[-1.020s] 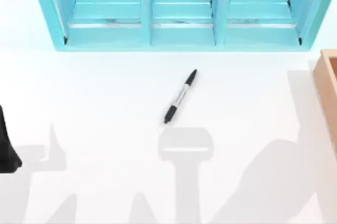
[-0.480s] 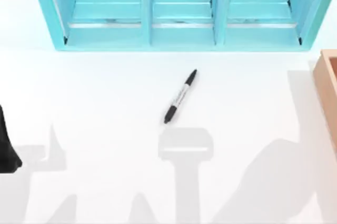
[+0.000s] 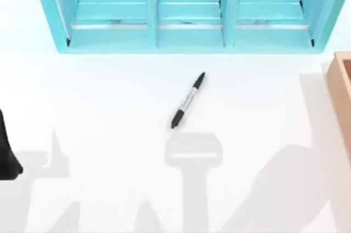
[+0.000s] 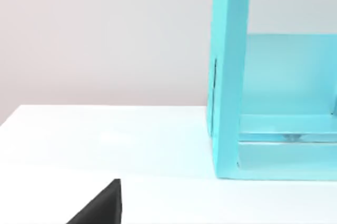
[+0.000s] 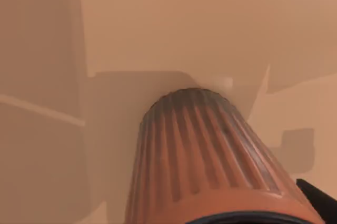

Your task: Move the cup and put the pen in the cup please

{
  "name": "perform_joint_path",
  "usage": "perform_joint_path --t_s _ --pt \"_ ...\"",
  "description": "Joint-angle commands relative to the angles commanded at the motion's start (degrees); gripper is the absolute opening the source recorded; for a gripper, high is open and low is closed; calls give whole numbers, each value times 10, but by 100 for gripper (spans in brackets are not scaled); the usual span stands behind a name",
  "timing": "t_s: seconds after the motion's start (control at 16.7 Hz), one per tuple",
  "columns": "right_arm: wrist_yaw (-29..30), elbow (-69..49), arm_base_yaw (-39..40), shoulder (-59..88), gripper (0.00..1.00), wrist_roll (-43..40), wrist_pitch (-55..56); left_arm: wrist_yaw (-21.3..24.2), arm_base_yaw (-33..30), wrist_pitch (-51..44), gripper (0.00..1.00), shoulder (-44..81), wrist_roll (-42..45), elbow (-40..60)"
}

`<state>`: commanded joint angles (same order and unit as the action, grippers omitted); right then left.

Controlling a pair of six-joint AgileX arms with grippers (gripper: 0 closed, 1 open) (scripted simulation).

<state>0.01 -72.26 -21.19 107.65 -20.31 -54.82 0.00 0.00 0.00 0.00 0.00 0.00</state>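
Though cropped, cup point(image 5: 210, 166) shows ribbed side

A bright white table point(image 3: 109, 96) fills the overhead frame, crossed by soft grey shadows point(image 3: 193, 156) pooling from 5 to 8 o'clock. At 12 o'clock stands a turquoise shelf unit point(image 3: 189, 35) with three open compartments side by side (its pale blue end panel point(image 4: 229, 76) rises upright against a plain off-white wall point(image 4: 105, 34) in the left wrist view). At 3 o'clock, the edge of a tan wooden box point(image 3: 343, 96) sits on the table's right side.
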Motion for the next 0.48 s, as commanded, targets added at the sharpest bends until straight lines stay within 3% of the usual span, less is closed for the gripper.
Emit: perform_joint_path --t_s 0.48 --pt "-1 -41 36 -6 0 37 -42 0 0 0 100 0 0 0"
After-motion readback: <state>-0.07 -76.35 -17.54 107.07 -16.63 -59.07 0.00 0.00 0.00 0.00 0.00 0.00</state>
